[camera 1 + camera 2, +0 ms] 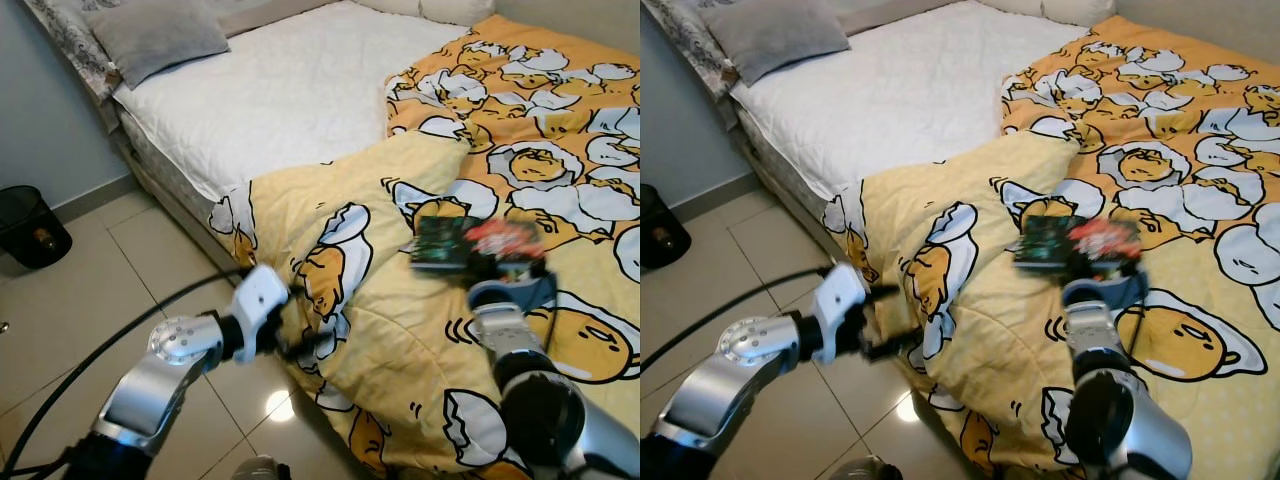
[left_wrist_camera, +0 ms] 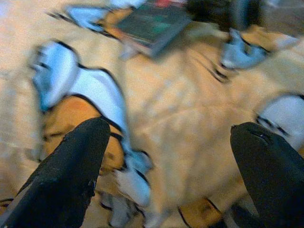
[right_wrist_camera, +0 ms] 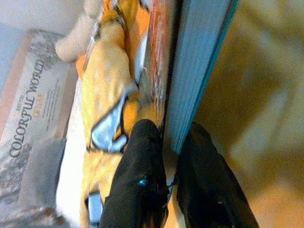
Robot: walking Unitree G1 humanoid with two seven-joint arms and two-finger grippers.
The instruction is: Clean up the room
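holding a book in my right gripper, i see both black fingers pinched on its lower edge in the right wrist view, with the page block and red-and-dark cover standing up between them. from the head views the book is lifted just above the yellow cartoon-egg duvet, which covers the right half of the bed and spills over the near edge toward the tiled floor. the book looks a little blurred, dark green on one side and red on the other.

my left gripper reaches toward the hanging fold of the duvet at the bed's edge; in the left wrist view its two fingers stand wide apart with nothing between them, the printed fabric just ahead.

beyond the duvet the white mattress is bare, with a grey pillow at its far left corner. a black waste bin stands on the floor by the wall, well apart from the bed.
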